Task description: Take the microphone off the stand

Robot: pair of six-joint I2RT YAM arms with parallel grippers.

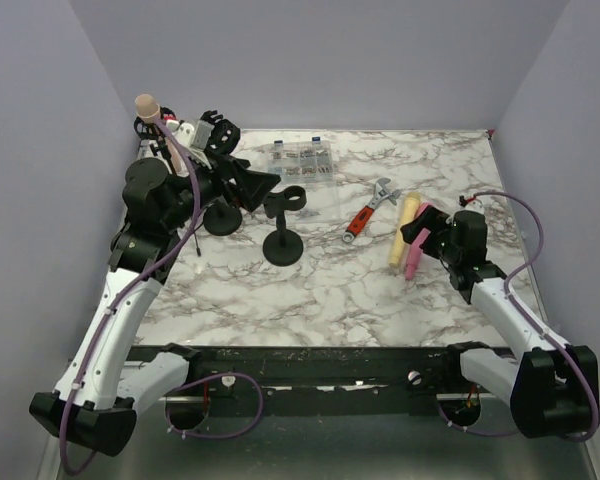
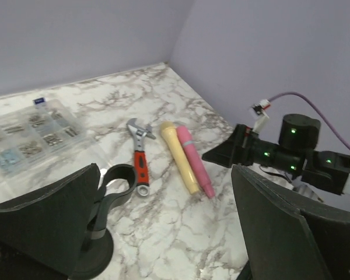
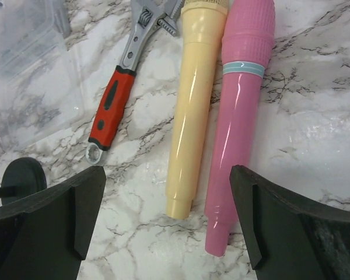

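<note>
Marble surface [image 1: 330,300] is showing clutter. Over it the left tool [image 1: 218,132] is hanging spread, gripping nothing. The beige-headed microphone [image 1: 148,105] is sticking up just left of it, its stand [image 1: 142,129] mostly hiding behind the arm. The right tool [image 3: 163,216] is hovering spread over the yellow mic [image 3: 192,105] and pink mic [image 3: 239,116].

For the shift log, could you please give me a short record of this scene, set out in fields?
left hand: open, holding nothing, facing the empty stand
right hand: open, above two microphones
yellow microphone: flat on the table
pink microphone: flat, beside the yellow one
beige-headed microphone: raised at rear left, in neither hand; its mount is partly hidden
wrench: red handle, left of the yellow microphone
parts box: clear, at the rear
</note>
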